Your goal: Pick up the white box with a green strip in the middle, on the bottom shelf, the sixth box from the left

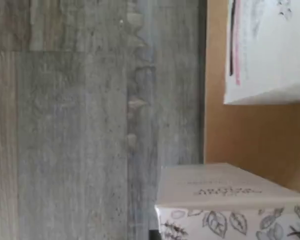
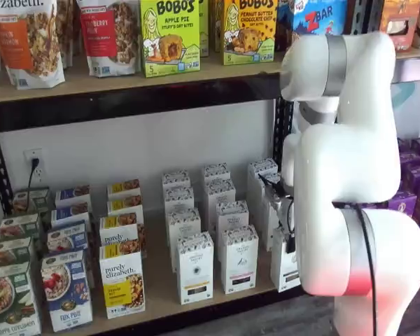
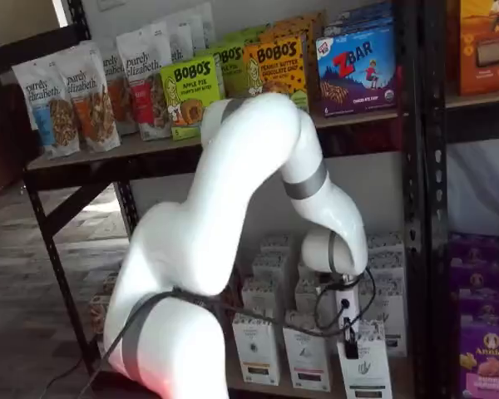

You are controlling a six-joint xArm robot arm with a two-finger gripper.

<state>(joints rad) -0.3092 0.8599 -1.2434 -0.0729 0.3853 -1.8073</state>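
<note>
**Target.** The tall narrow white carton with the leaf-speckled top, hereafter the white box [image 2: 283,269], is at the front of the end file of like cartons. That file is the one nearest the black perforated upright. The box is held partly out past the front edge of the long light-tan wooden board of the bottom shelf [image 2: 161,287]. In both shelf views it is upright in the gripper, base down, at the board's front edge. Its front strip reads dark; too small to confirm green.

**Claw.** The white-bodied gripper with black fingers [image 2: 290,238] hangs from above at the carton's top edge, cable looped beside it [image 3: 347,342]. The fingers are clenched, and by their position I judge them clamped on the white box's top. Coming from above suits a tightly packed file, since the sides are blocked by neighbours.

**Wrist view.** A white carton top with leaf print [image 1: 225,192] is close under the camera. Tan board and the grey plank floor [image 1: 80,140] lie beyond it.

**Counts.**
- Arms: one.
- White cartons: three files.
  - Two files of four are fully seen.
  - The third file is partly hidden by the arm.
- All cartons face front, presumably for label reading.

**Risk.** The grip is narrow on a tall carton, so it may swing on lifting.
</note>
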